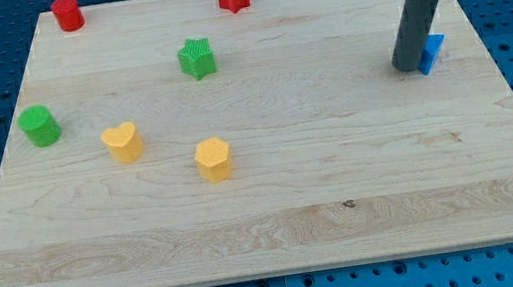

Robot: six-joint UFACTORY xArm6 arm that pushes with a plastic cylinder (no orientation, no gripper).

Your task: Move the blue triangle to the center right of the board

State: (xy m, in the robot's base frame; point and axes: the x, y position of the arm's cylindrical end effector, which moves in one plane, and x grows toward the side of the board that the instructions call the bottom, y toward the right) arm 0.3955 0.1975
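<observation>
Counted: two red blocks, two green, two yellow, two blue. My tip [408,66] touches the small blue plastic triangle [434,50] at right; the rod grips nothing. Pale wooden board [279,231] edge near, right of it.

My tip [408,66] touches the blue triangle [433,51].

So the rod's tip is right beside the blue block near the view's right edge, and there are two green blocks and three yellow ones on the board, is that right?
Not quite: the camera view shows two yellow blocks, a yellow heart and a yellow hexagon, not three. The rest holds: my tip is right beside the blue block, and the green star and green cylinder make two.
</observation>
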